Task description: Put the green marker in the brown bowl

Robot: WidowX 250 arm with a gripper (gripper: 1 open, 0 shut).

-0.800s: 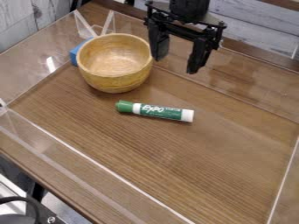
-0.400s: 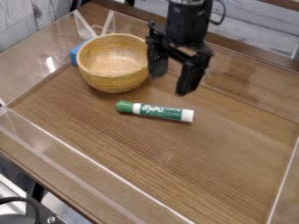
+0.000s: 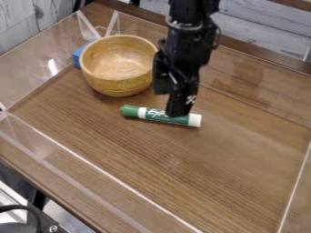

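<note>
While my gripper (image 3: 176, 98) hangs jaws wide, empty | green marker (image 3: 161, 115) just under fingertips, long axis crosswise to me | brown bowl (image 3: 118, 65) beyond, to their left.

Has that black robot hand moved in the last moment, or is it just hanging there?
Yes. The black robot hand has come down and toward the camera, from beside the light wooden bowl to just over the green marker.

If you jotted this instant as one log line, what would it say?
gripper: open, pointing down over green marker | marker: lying flat on table, not gripped | brown bowl: empty
</note>
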